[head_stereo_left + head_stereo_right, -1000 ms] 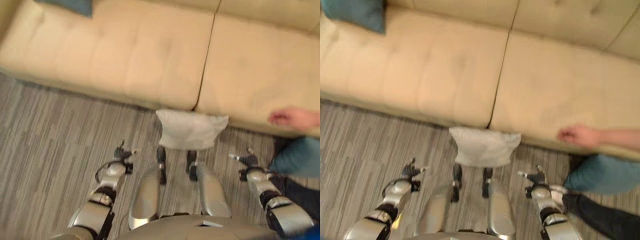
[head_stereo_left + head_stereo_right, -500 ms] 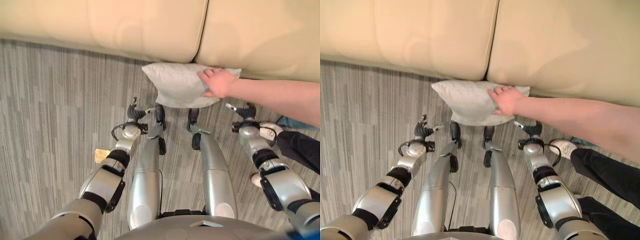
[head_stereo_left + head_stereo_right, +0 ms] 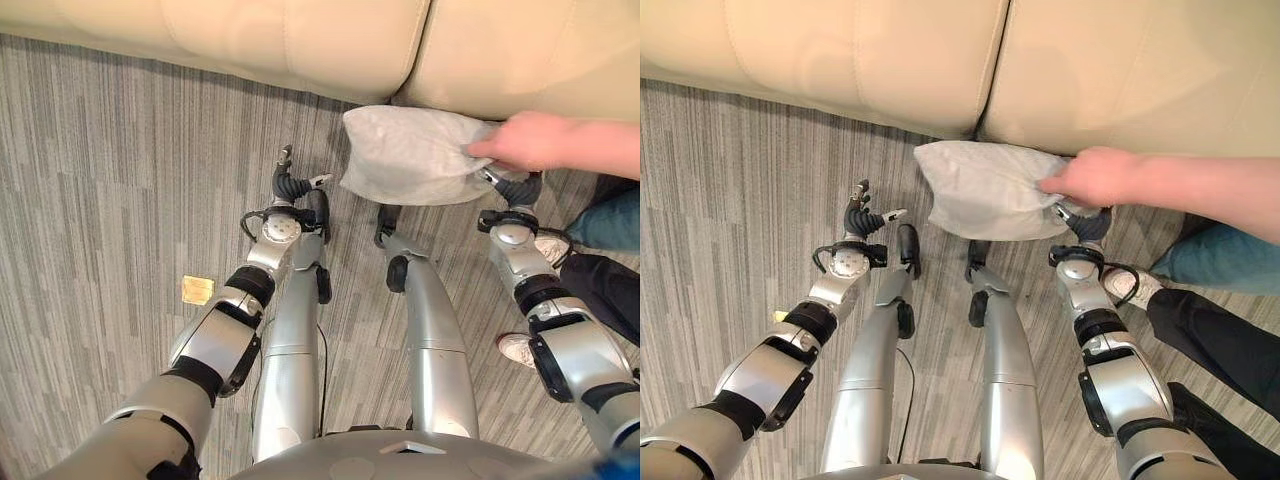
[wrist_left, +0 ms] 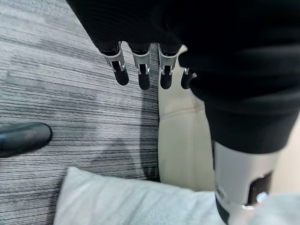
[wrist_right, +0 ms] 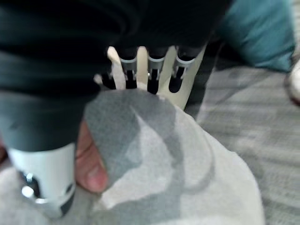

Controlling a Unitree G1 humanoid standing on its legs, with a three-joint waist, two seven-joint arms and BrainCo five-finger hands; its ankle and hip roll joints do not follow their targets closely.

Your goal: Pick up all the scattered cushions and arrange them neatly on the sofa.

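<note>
- The white cushion (image 3: 985,190) lies on the striped grey carpet (image 3: 110,200) right against the front of the beige sofa (image 3: 840,55), under the seam between its two seat pads.
- A person's hand (image 3: 1098,176) comes in from the robot's right and grips the cushion's right corner, bunching the cloth there; the bare forearm runs off the edge of the head views.
- The right hand (image 3: 1087,225) sits just under that gripped corner, partly covered by the person's hand and the cloth. In its wrist view the fingers (image 5: 152,75) point straight out over the cushion and a person's thumb shows beside the robot's thumb; the fingers look uncurled and clasp nothing.
- The left hand (image 3: 290,185) hangs over the bare carpet just left of the cushion, not touching it. Its fingers (image 4: 143,72) are straight and spread a little, holding nothing.
- A teal cushion (image 5: 255,28) shows beyond the right hand, by the sofa front on the robot's right.
- The person's dark trouser leg (image 3: 1215,345) and a white shoe (image 3: 1127,285) stand close by the right arm.
- A small yellow scrap (image 3: 197,290) lies on the carpet to the left, well apart from the cushion.
</note>
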